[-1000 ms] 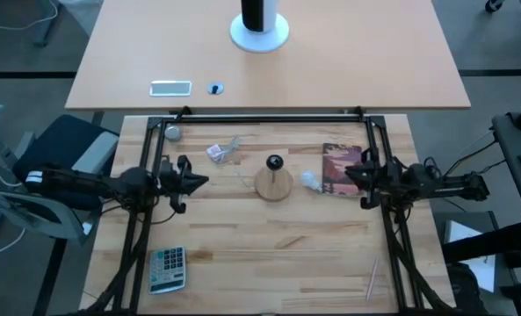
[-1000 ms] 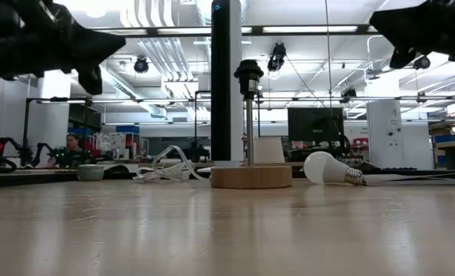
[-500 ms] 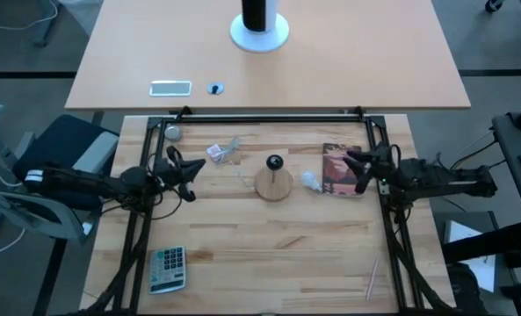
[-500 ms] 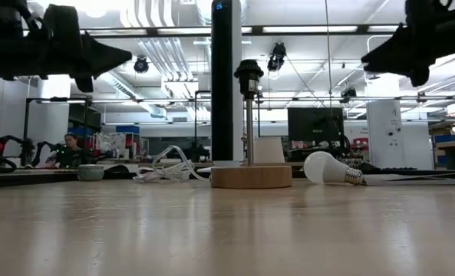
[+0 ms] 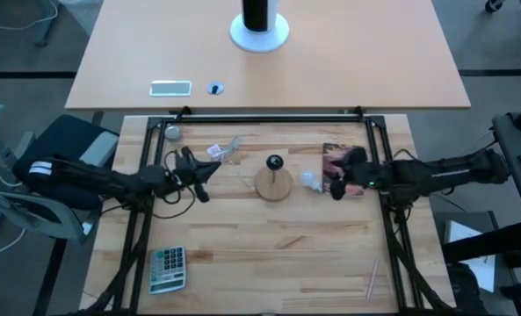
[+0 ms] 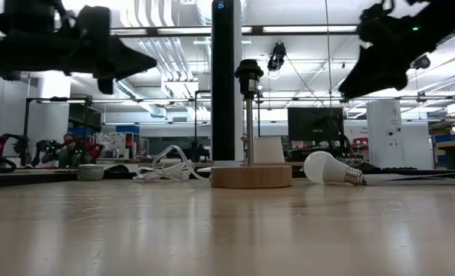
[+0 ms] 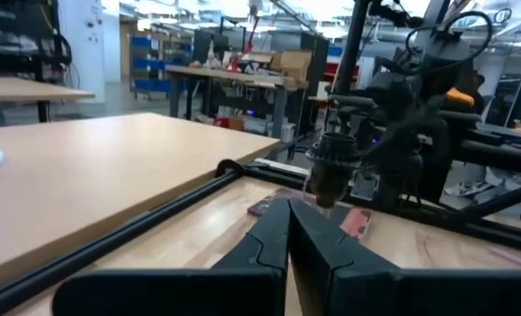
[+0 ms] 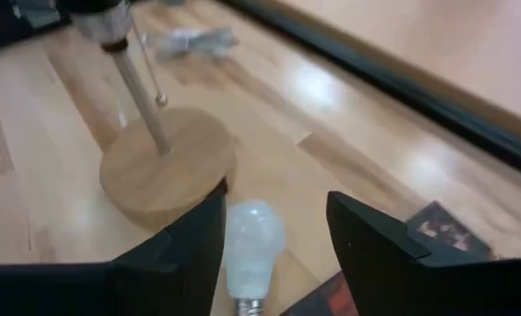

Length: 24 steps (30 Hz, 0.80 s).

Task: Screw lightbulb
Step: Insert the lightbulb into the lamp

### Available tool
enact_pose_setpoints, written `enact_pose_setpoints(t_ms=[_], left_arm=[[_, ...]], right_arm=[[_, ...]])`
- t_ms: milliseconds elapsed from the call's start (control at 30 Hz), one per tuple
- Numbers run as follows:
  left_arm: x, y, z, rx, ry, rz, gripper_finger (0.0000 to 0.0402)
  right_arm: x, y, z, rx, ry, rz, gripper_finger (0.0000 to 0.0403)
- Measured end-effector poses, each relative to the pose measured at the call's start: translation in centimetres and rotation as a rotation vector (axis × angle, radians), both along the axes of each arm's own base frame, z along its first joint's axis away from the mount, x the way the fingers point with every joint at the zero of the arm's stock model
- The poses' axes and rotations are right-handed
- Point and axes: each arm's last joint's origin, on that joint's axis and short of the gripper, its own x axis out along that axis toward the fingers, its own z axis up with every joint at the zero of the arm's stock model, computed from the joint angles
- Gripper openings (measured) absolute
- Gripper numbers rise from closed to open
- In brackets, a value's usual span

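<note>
The lightbulb (image 5: 310,181) (image 8: 252,235), a white frosted globe, lies on its side on the table between the round wooden stand (image 5: 273,185) and a dark red book; its screw base (image 6: 354,177) points toward the table's right. The stand's thin rod carries a black socket (image 6: 249,74). My right gripper (image 5: 336,182) (image 8: 273,233) hovers part open above the book, right of the bulb, tipped down, with both fingers short of it and touching nothing. My left gripper (image 5: 207,177) (image 7: 288,215) is shut in the air, left of the stand and pointing at the socket (image 7: 329,167).
A dark red book (image 5: 343,169) lies under my right arm. A crumpled clear wrapper (image 5: 221,151) and a small grey pot (image 5: 172,132) lie at the far left, a calculator (image 5: 167,268) at the near left. Black frame rails (image 5: 269,118) border the table.
My right gripper has moved toward the table's left, over the book, still short of the lightbulb; it has tipped downward and opened. My left gripper has moved toward the table's right, nearer the stand, and stayed shut. The bulb and stand have not moved.
</note>
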Motion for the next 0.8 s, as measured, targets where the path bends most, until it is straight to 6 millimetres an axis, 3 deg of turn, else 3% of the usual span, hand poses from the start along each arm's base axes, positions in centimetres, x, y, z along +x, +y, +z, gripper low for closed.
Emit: enact_pose_setpoints(t_ms=[333, 600, 800], left_arm=[[3.5, -0.1, 0.6, -0.008, 0.101, 0.001, 0.0000], [3.5, -0.1, 0.4, -0.023, 0.141, 0.002, 0.0000], [3.4, 0.0, 0.3, -0.021, 0.141, 0.031, 0.0000]], right_arm=[[4.6, -0.2, -1.5, 0.139, 0.371, -0.024, 0.0249], [6.5, 0.0, -4.6, 0.134, 0.554, 0.006, 0.0292], [7.5, 0.1, -5.9, 0.120, 0.583, 0.025, 0.0308]])
